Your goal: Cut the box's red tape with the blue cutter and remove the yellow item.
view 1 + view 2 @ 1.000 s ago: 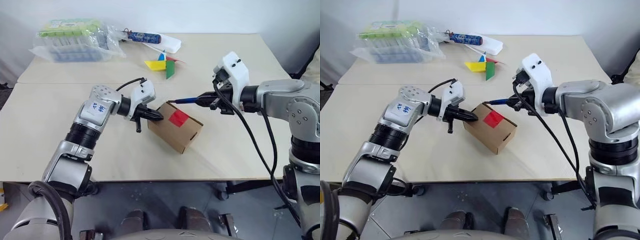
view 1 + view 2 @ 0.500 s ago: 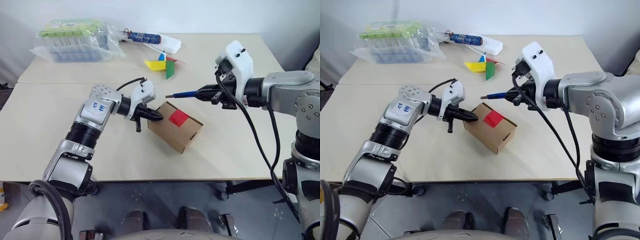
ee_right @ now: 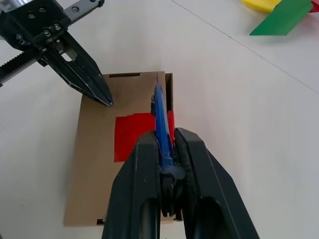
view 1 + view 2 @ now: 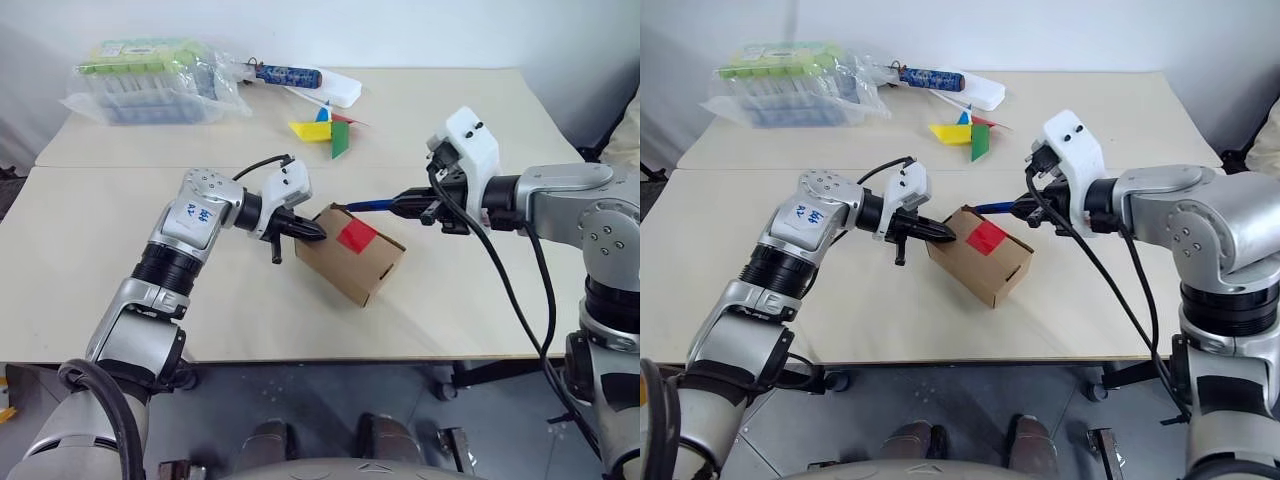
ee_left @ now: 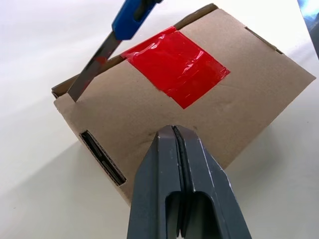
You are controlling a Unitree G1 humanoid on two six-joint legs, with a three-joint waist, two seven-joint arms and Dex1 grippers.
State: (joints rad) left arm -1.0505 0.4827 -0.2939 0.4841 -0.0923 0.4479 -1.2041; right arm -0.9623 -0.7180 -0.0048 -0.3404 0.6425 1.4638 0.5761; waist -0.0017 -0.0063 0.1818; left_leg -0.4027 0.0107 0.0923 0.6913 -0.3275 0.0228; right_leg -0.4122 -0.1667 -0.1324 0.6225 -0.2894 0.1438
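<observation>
resting on the table (image 4: 120, 250), the box (image 4: 352, 255) lies tilted, red tape (image 4: 357, 236) unbroken on top. left gripper (image 4: 318, 232), clenched empty, presses its tip on the box's top face, by its left corner. right gripper (image 4: 408, 204) grasps the blue cutter (image 4: 372, 205). left wrist view resolves the metal blade (image 5: 92, 69) meeting the lid seam beside the tape; head views give only the blue handle there.
</observation>
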